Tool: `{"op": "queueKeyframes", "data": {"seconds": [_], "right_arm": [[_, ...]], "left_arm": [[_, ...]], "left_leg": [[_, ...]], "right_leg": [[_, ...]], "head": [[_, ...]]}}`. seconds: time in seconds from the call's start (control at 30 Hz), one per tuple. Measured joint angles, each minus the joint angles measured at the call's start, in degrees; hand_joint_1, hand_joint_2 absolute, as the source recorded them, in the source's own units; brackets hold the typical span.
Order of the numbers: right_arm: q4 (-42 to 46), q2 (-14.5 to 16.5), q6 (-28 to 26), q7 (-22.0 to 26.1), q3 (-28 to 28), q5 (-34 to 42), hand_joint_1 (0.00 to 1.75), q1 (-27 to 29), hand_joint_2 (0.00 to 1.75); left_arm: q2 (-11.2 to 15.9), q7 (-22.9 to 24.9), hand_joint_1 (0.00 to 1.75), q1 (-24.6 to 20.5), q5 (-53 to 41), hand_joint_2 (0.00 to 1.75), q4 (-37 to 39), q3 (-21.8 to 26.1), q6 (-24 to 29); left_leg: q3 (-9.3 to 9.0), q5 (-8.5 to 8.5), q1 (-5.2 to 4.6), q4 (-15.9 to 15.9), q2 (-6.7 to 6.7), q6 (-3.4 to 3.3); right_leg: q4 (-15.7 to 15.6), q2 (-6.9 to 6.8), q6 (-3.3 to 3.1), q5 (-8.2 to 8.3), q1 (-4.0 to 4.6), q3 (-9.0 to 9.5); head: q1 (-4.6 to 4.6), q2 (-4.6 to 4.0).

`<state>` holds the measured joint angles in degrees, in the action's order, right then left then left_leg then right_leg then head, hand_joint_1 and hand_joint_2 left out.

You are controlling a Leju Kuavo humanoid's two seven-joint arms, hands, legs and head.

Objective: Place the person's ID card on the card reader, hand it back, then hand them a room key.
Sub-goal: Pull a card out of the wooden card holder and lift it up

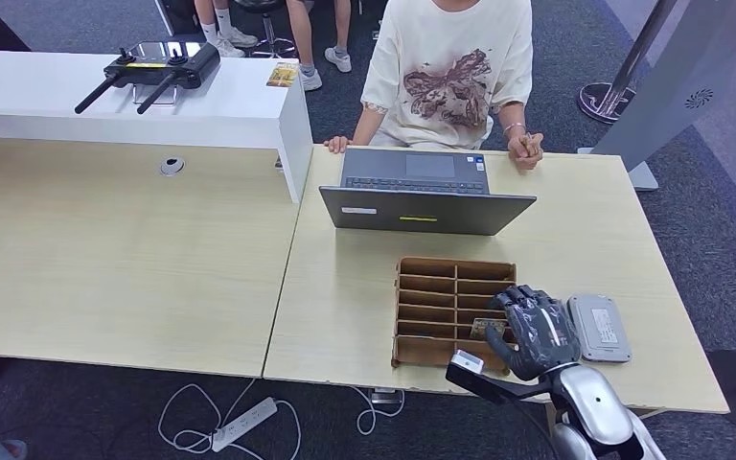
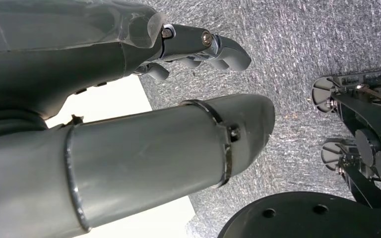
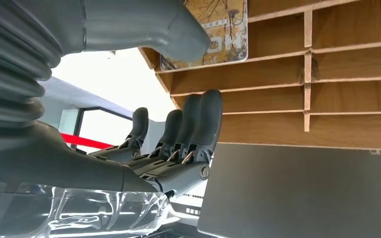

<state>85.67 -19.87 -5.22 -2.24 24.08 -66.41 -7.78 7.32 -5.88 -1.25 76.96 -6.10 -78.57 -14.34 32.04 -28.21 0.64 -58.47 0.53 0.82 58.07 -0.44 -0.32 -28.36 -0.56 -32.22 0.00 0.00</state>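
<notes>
One room key card (image 1: 488,328) lies in the wooden rack (image 1: 428,273) under the right hand (image 1: 535,329), fingers spread and empty, seemingly reaching for it; next comes a pinch.

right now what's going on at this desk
The robot's right hand is reaching into a wooden slotted tray on the desk, its thumb beside a patterned card standing in one of the slots. It isn't gripping the card yet. A grey card reader lies just to the tray's right. A person sits across the desk behind an open laptop. The left hand hangs over the carpet, holding nothing.
</notes>
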Motion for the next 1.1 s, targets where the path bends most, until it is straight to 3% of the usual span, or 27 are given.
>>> {"op": "queueKeyframes", "data": {"seconds": [0.43, 1.1], "right_arm": [[-1.4, 0.0, 0.0, -0.1, 0.8, 0.8, 1.03, -0.7, 1.75], [-2.4, -0.7, 0.3, 0.5, 1.8, 1.9, 1.43, -1.0, 1.75]], "left_arm": [[0.0, 0.0, 0.00, 0.0, 0.1, 0.00, 0.0, 0.0, 0.0], [0.0, 0.1, 0.00, 0.0, 0.3, 0.00, 0.0, 0.0, -0.1]], "left_leg": [[0.00, 0.00, 0.00, 0.0, 0.00, 0.00], [-0.01, 0.00, 0.00, 0.0, 0.00, 0.00]], "right_leg": [[0.0, 0.00, 0.00, 0.00, 0.00, 0.00], [0.0, 0.01, 0.00, 0.00, 0.00, 0.00]], "head": [[0.00, 0.00], [0.00, 0.00]]}}
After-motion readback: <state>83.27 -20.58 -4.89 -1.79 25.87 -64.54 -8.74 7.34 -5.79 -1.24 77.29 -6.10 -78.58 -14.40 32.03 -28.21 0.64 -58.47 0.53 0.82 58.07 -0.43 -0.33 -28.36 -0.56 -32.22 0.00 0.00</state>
